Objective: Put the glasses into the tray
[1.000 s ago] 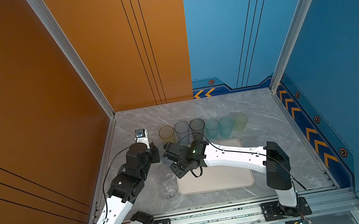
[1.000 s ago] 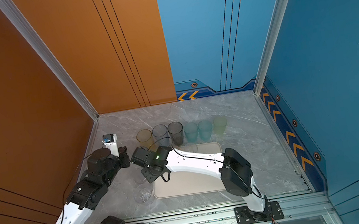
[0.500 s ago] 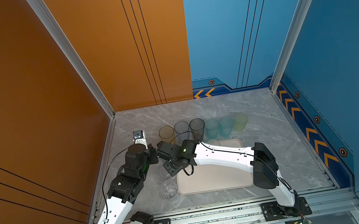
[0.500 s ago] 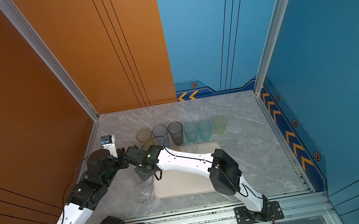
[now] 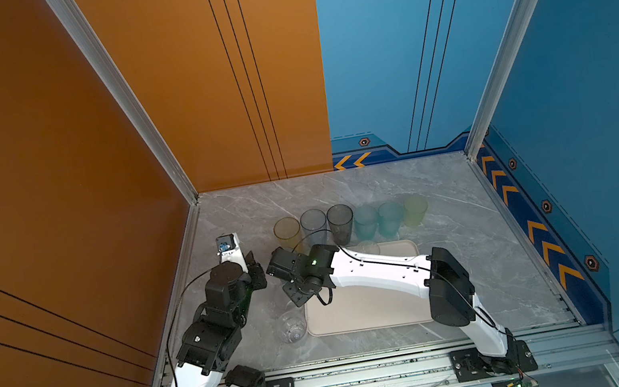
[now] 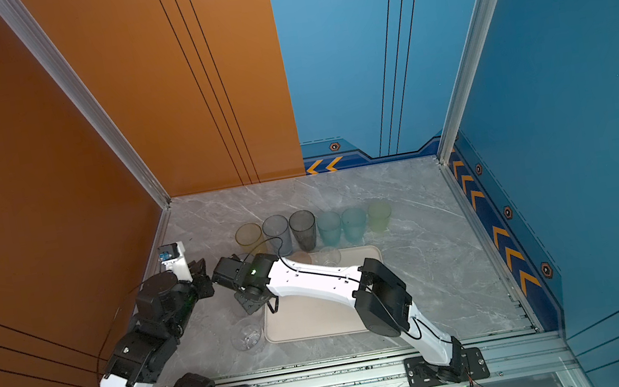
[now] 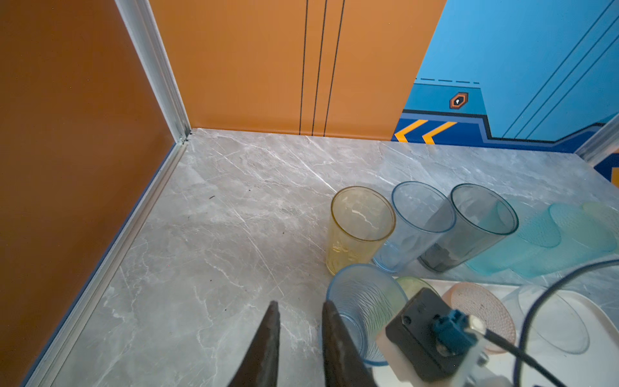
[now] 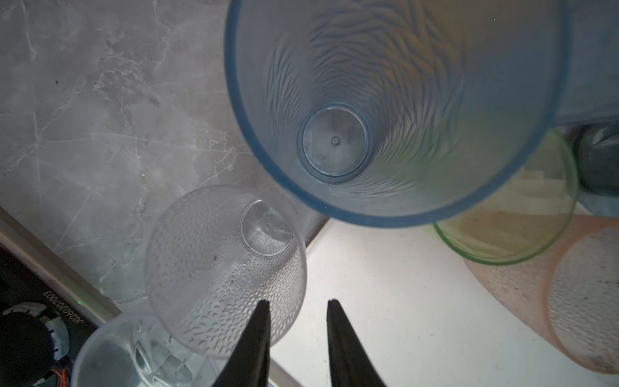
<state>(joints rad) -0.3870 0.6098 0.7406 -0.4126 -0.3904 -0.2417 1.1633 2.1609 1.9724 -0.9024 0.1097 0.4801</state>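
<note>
Six tall glasses, from yellow to green, stand in a row behind the cream tray in both top views. A blue ribbed tumbler stands by the tray's corner. My left gripper is open just beside it, over bare marble. My right gripper reaches across the tray and hangs open above its edge, one finger over a dimpled clear glass. Green, pink and clear short glasses stand at the tray's far end.
Another clear glass stands on the marble left of the tray. The orange wall closes in the left side near my left arm. The right arm's forearm lies across the tray. A metal rail runs along the front.
The right arm has swung a little to the left, with its gripper now over the tray's left edge. The left gripper has barely moved, and its jaws have parted slightly.
</note>
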